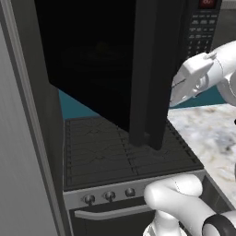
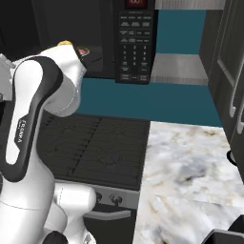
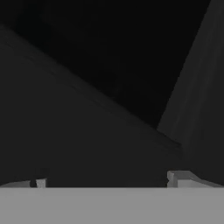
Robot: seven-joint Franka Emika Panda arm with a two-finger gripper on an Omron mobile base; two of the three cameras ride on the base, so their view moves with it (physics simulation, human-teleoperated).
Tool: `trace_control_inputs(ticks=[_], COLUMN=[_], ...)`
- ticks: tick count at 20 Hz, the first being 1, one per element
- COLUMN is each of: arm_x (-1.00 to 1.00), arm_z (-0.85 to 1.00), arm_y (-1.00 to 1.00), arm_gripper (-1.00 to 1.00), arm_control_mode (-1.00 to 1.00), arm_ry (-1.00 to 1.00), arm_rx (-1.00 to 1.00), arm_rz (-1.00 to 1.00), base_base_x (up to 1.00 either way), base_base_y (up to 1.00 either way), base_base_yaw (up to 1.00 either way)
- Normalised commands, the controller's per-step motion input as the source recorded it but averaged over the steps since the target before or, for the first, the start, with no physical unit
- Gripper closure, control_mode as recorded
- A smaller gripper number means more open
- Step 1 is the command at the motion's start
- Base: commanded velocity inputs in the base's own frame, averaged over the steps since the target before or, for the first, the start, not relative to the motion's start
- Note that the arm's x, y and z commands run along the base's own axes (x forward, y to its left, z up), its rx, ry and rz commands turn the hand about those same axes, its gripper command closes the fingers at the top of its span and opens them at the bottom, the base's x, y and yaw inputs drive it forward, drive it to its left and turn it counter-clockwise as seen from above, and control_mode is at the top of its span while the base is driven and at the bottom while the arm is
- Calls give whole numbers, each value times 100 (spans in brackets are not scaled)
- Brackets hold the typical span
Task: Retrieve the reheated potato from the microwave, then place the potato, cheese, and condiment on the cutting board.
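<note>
The black microwave (image 2: 136,47) hangs above the stove, its keypad and red display facing me. Its dark door (image 1: 147,69) stands swung out toward the base. My white hand (image 1: 189,80) reaches in behind the door's edge, which hides the fingers there. In the hand view the gripper (image 3: 109,180) is open, fingertips (image 3: 41,181) far apart, facing the dark inner face of the door with nothing between them. A small pale-yellow lump, probably the potato (image 2: 64,43), peeks over my arm at the cavity's mouth. The cheese, condiment and cutting board are out of view.
A black gas cooktop (image 1: 124,152) with a row of knobs (image 1: 109,196) lies under the microwave. A marble counter (image 2: 190,167) runs to its right, with dark cabinets (image 2: 228,71) beyond. A tall grey panel (image 1: 18,161) stands close on the left.
</note>
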Motion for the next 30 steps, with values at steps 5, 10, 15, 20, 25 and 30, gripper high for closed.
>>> trace_control_inputs(ticks=[5, 10, 15, 20, 25, 30], arm_x=[1, 10, 19, 31, 26, 25], arm_z=[-7, -9, -11, -16, -7, -4], arm_y=[74, 70, 59, 43, 26, 22], arm_gripper=[-100, -100, -100, -100, -100, -100], arm_control_mode=[-100, -100, -100, -100, -100, -100], arm_ry=[-21, -20, -17, -10, -5, -6], arm_rx=[0, 0, 0, 0, 0, 0], arm_rz=[4, 0, -1, -1, -3, -12], base_base_x=[0, 0, 0, 0, 0, 0], base_base_y=[0, 0, 0, 0, 0, 0], base_base_yaw=[0, 0, 0, 0, 0, 0])
